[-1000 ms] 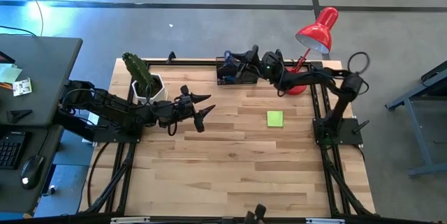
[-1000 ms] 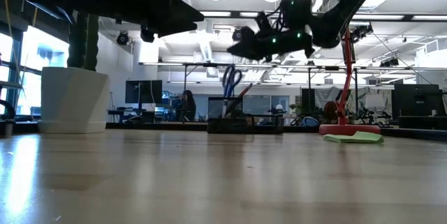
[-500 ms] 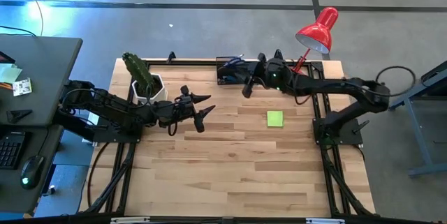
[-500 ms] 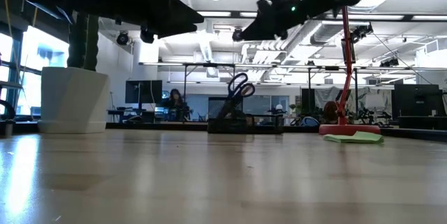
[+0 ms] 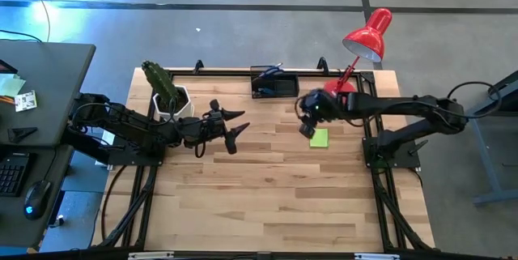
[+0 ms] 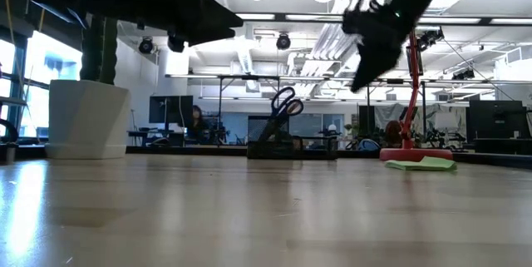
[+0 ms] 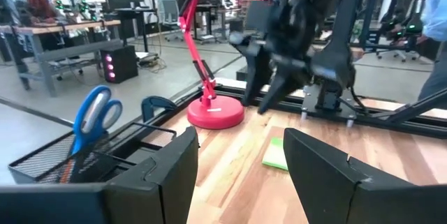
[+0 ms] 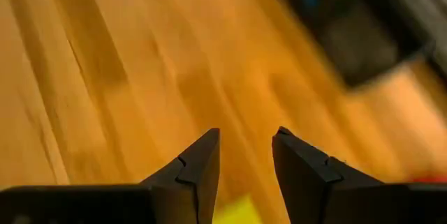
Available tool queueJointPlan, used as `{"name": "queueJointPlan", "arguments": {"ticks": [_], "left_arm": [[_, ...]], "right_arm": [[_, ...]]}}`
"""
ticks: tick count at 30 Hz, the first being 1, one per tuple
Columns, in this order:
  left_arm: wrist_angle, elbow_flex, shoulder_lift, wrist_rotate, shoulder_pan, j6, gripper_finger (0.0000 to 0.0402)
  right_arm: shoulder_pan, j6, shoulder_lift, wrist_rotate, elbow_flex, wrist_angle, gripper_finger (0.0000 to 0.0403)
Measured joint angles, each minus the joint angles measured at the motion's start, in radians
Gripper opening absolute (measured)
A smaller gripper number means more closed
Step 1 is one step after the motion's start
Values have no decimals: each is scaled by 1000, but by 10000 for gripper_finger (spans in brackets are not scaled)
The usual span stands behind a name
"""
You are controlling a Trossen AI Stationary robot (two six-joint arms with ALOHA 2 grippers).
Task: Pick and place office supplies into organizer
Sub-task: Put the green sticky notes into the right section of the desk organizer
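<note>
The black organizer (image 5: 274,86) stands at the table's far edge. Blue-handled scissors (image 6: 285,105) lean in it, handles up, and also show in the left wrist view (image 7: 94,116). A lime-green sticky-note pad (image 5: 319,138) lies flat on the wood, right of centre. My right gripper (image 5: 306,126) hangs above the pad's left edge, slanting down, open, with nothing between its fingers (image 8: 246,135). The pad shows just beyond them (image 8: 237,213). My left gripper (image 5: 235,130) waits open and level at the table's left middle, pointing toward the pad (image 7: 276,154).
A red desk lamp (image 5: 368,37) rises from its base (image 5: 336,90) at the far right, close to the right arm. A cactus in a white pot (image 5: 170,98) stands at the far left, beside the left arm. The table's near half is bare wood (image 5: 267,203).
My right gripper has drawn back from the organizer toward the table's near edge and a little right. It has tipped from level to slanting down, and now hangs over the sticky-note pad. The scissors stay in the organizer.
</note>
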Motion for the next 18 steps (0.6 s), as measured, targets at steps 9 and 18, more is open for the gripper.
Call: {"name": "queueJointPlan", "arguments": {"ticks": [9,18], "left_arm": [[2,0,0,16,0,-18,200],[-15,0,0,35,0,-19,200]], "right_arm": [[116,93,38,-13,0,-300,124],[245,444,66,91,0,-483,124]]}}
